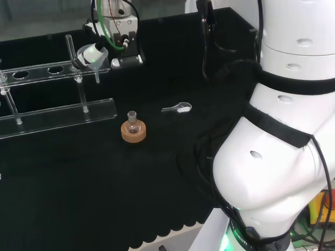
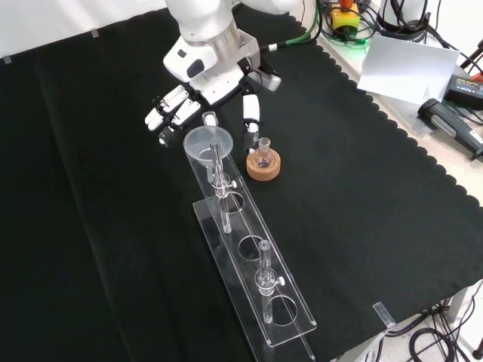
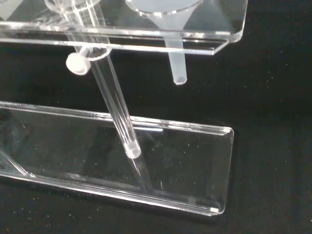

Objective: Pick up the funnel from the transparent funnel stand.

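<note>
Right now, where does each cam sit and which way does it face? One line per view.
Head view: behind and above the base, looking over the white arm links at the bench.
Front view: opposite, looking down at the hand behind the funnel.
Wrist view: at the wrist, facing the funnel stand.
Shared: head and front views show the cork ring and flask.

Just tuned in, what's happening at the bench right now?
The hand hangs at the end of the clear funnel stand, fingers straight and spread beside the funnel, not closed on it. The funnel sits in the stand's end hole. A small flask rests on a cork ring nearby.
</note>
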Tool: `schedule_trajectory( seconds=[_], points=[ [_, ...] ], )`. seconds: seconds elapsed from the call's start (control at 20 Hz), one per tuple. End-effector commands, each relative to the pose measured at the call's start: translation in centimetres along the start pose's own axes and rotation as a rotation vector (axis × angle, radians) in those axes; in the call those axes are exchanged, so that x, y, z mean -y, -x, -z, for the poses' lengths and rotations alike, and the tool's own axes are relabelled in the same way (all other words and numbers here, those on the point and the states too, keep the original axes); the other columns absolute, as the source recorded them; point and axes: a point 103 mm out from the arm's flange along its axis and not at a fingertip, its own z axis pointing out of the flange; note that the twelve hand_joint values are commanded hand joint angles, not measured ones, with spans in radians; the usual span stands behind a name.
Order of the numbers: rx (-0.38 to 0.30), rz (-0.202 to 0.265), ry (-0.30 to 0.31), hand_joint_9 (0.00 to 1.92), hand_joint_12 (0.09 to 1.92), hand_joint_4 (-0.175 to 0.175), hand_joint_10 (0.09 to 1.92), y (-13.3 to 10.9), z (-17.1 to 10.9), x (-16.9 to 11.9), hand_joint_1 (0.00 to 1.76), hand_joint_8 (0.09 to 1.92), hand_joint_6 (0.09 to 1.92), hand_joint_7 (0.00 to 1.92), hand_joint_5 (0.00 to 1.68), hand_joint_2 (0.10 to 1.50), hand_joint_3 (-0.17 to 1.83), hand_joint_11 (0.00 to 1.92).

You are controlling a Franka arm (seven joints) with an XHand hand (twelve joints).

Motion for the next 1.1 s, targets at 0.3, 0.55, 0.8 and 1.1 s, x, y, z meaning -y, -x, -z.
schedule_trajectory(
  seconds=[0.3,0.55,0.8,1.1],
  points=[
    [-0.009,-0.018,-0.005,0.06,0.09,-0.046,0.09,-0.27,-0.02,-0.5,0.58,0.19,0.09,0.37,0.0,0.66,0.02,0.0],
    [-0.011,-0.013,-0.002,0.07,0.09,-0.051,0.09,-0.22,-0.04,-0.46,0.59,0.2,0.09,0.39,0.0,0.67,0.02,0.0],
    [-0.005,0.026,-0.011,0.08,0.09,-0.053,0.09,-0.11,-0.05,-0.52,0.6,0.21,0.09,0.4,0.0,0.67,0.02,0.0],
    [-0.004,0.002,-0.011,0.09,0.09,-0.055,0.09,0.21,-0.02,-0.74,0.61,0.23,0.09,0.42,0.0,0.67,0.02,0.0]
  ],
)
